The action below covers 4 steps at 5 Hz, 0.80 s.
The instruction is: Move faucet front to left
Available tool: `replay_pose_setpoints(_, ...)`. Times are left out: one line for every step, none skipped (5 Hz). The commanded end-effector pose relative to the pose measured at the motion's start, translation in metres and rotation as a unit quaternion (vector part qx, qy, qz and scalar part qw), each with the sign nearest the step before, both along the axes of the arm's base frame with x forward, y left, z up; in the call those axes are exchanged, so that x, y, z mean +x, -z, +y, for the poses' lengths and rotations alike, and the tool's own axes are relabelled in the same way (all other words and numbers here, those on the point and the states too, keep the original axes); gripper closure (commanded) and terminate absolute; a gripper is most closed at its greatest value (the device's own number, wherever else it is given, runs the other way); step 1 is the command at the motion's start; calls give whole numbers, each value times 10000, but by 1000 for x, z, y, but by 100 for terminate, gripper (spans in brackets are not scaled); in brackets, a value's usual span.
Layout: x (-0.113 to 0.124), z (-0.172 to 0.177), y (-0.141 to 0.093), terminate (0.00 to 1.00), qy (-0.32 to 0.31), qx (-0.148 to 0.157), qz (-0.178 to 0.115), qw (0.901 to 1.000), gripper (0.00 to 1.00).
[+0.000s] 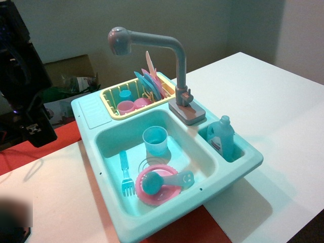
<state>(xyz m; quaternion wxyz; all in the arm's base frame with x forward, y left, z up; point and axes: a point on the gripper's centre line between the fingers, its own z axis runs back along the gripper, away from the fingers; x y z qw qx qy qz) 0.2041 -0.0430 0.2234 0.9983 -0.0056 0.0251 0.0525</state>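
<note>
The grey toy faucet (pixel 180 66) stands upright on its rectangular base at the back rim of the teal toy sink (pixel 243 169). Its long spout arm reaches toward the picture's left, and the rounded head (pixel 119 40) hangs above the yellow dish rack (pixel 109 98). A small side lever sits low on the post. My gripper (pixel 36 132) is a dark shape at the far left, well away from the faucet and above the table beside the sink. Its fingers are not distinguishable.
The basin holds a blue cup (pixel 155 141), a blue fork (pixel 126 177) and a pink plate (pixel 158 187) with a blue scoop on it. A small blue soap bottle (pixel 221 134) stands in the right compartment. The rack holds plates and cups. Red mat (pixel 20 152) lies under the sink.
</note>
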Motion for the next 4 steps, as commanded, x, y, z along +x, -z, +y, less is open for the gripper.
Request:
replay_pose_setpoints(0,0,0,0,0,0,0,10000,0)
replay_pose_setpoints(4,-2,0,0,4,3,1,10000,0)
replay_pose_setpoints(23,-9,7,0,15,-130,26,9999,0)
replay_pose_setpoints(48,-15,10,0,38,-123,51,9999,0)
